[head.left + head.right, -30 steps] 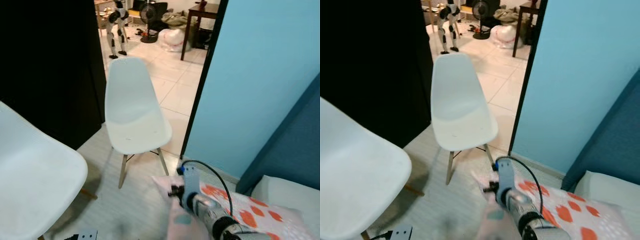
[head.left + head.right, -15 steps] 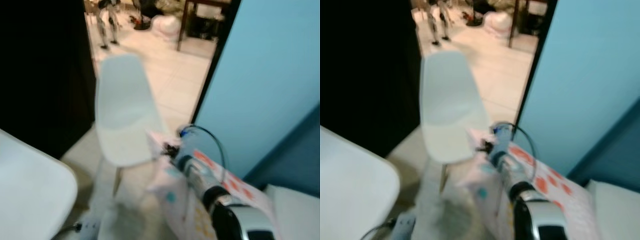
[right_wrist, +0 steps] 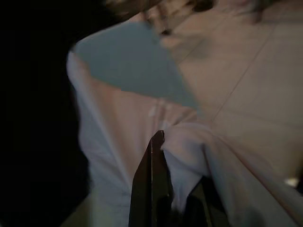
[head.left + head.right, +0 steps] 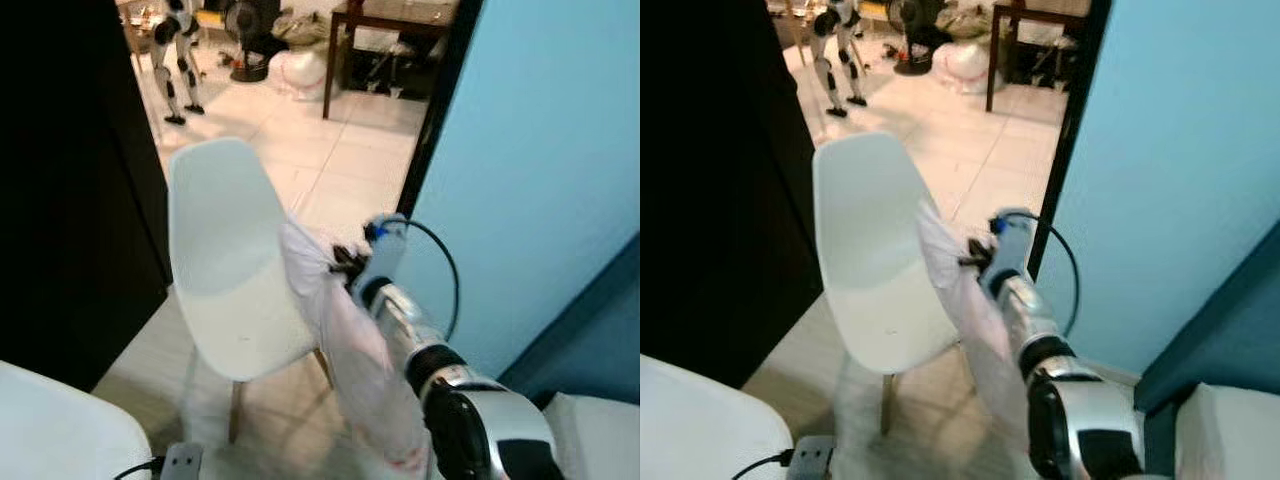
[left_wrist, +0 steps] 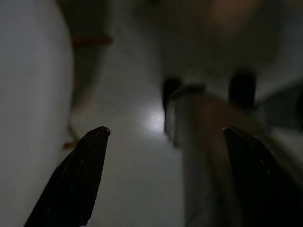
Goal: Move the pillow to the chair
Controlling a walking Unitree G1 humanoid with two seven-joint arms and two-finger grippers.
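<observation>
I'm holding the pillow point(image 4: 345, 350) pinched in my right gripper point(image 4: 340, 262), hanging just beside the white chair point(image 4: 225, 260), at its seat edge. My left gripper point(image 5: 165, 137) is hanging idle, fingers spread wide.

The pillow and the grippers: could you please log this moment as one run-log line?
right gripper: shut on pillow, held up beside white chair | pillow: hanging, not on seat | left gripper: open, idle

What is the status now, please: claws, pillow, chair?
Right claw shut on pillow, held beside the chair. Left claw open, idle. Nothing between pillow and seat.
</observation>
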